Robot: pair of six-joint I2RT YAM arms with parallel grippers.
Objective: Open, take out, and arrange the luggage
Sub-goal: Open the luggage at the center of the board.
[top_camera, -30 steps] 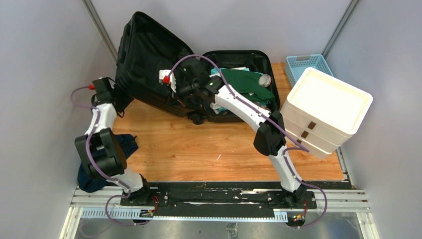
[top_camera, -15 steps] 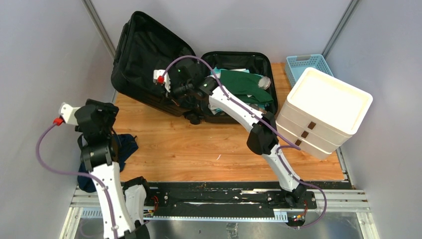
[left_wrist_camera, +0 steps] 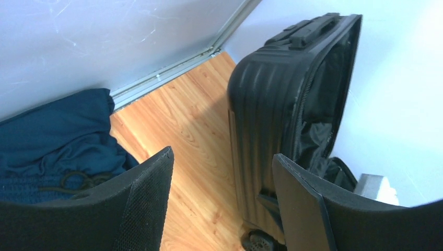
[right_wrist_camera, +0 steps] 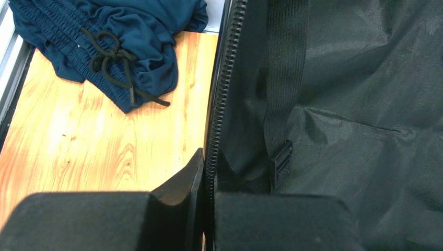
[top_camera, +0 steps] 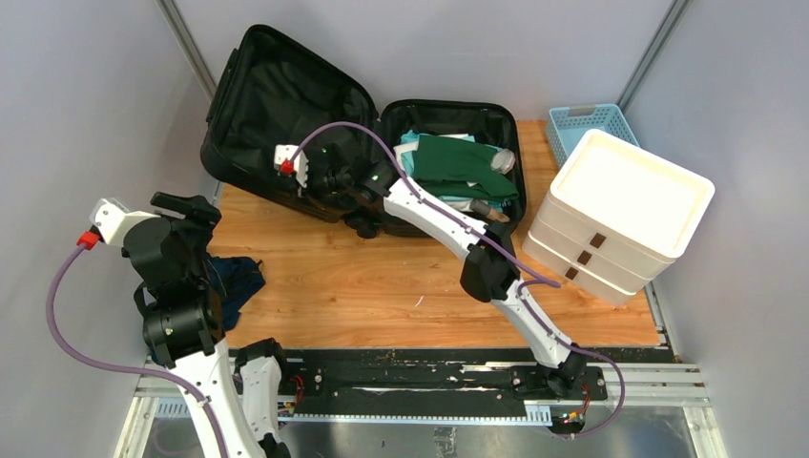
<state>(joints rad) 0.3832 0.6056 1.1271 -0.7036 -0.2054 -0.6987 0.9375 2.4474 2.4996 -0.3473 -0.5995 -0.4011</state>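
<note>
While the left arm has come away from the lid's left edge and drawn back to the near left corner, the left gripper (top_camera: 181,203) now hangs raised with its jaws apart and nothing between them. It sits above a crumpled navy garment (top_camera: 236,281) on the wooden table (top_camera: 382,277) and faces the ribbed shell. The luggage (top_camera: 281,100) sits at the far left-centre of the table. Its lid leans further back toward the left wall than a second ago, so opening looks nearly finished. The right arm stretches long and low, diagonally from its base, and the right gripper (right_wrist_camera: 208,162) is pinched together on the lid's zipper rim, apparently guiding the lid alone. To its right, the base half lies flat with green clothing (top_camera: 458,157) still packed inside. Further right stand a white drawer unit (top_camera: 630,205) and a light-blue basket (top_camera: 584,122).
</note>
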